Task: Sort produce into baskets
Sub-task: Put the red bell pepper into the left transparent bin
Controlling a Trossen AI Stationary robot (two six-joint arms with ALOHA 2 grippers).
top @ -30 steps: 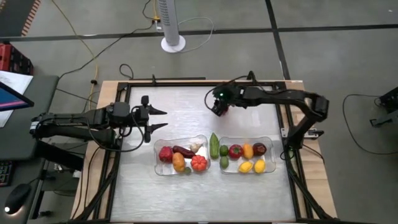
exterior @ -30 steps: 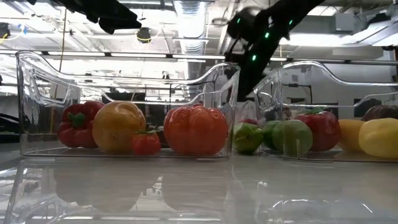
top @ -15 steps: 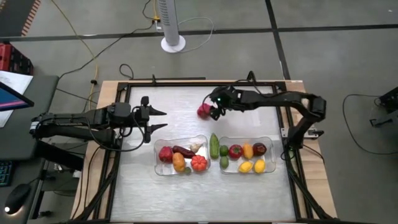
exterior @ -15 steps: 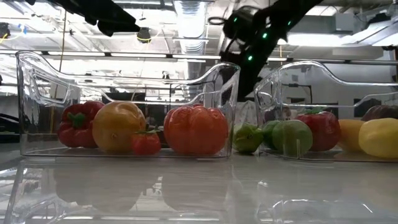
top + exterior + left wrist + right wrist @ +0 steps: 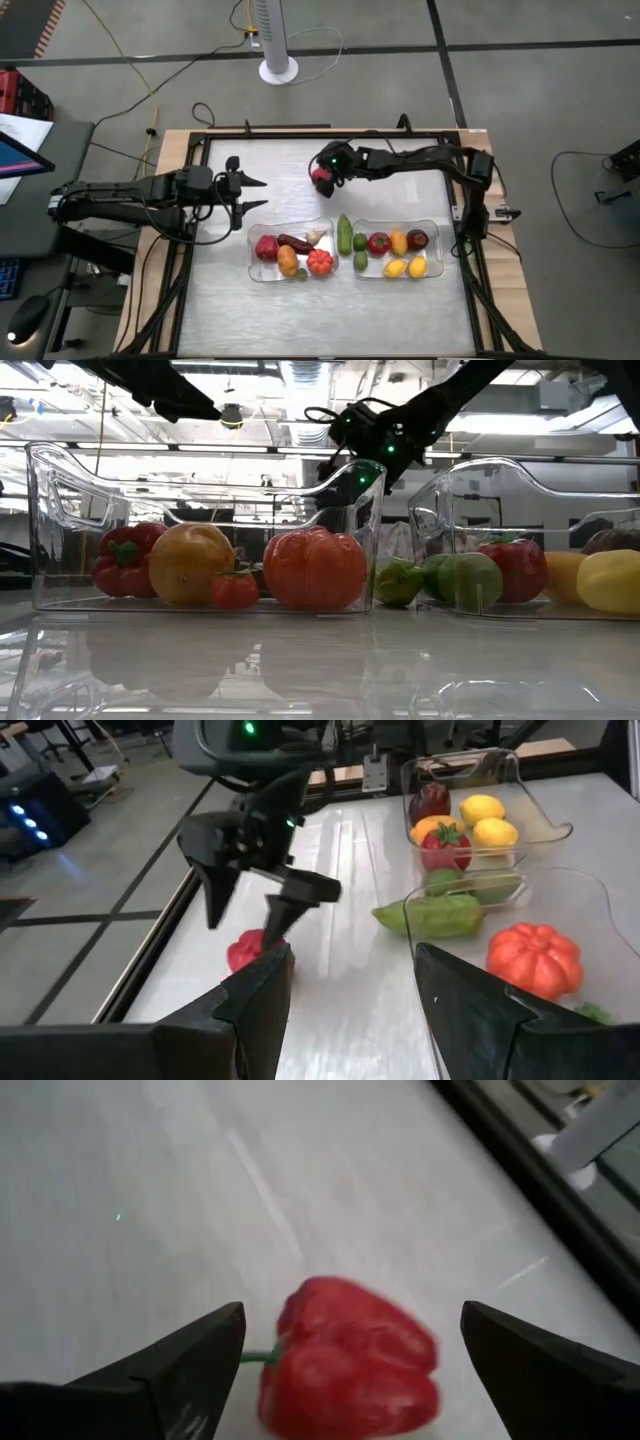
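Note:
A red pepper lies on its side on the tabletop at the far middle. My right gripper stands over it, open, with a finger on either side of the pepper and apart from it. My left gripper waits open at the table's left, above the table, with nothing between its fingers. Two clear baskets sit near the front. The left basket holds red, orange and dark produce. The right basket holds green, red and yellow pieces. A long green cucumber lies between them.
A black frame runs around the tabletop. Bare tabletop lies far of the baskets around the pepper, and near the front edge. A white fan base and cables sit on the floor beyond the table.
My right gripper has moved toward the table's left edge. The red pepper, hidden under the gripper a second ago, came into sight on the table just left of it. It now lies between the gripper's spread fingers.

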